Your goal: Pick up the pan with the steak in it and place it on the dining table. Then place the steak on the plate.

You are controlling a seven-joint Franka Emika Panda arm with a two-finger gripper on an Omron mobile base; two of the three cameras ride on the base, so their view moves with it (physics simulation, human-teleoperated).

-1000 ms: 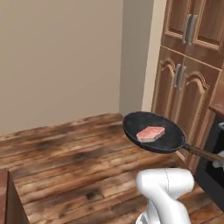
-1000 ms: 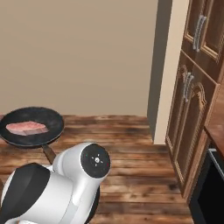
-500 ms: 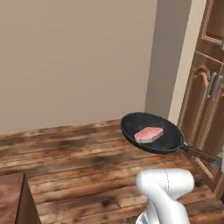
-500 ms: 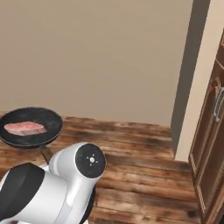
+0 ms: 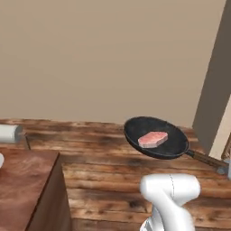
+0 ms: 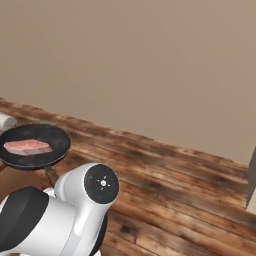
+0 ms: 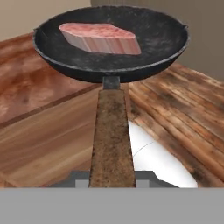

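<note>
Right now your gripper (image 7: 112,181) pinches the pan's (image 5: 156,137) handle, with the steak (image 5: 153,139) inside, well right of the table (image 5: 27,180).

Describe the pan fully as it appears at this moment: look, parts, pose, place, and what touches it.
The pan is round, black and shallow, with a speckled inner surface, a short grey neck and a long brown wooden handle. It is held level in the air above the wood-plank floor, resting on nothing. The gripper is shut on the handle's far end. The steak, a pinkish-red slab with paler sides, lies flat inside, slightly off-centre.
</note>
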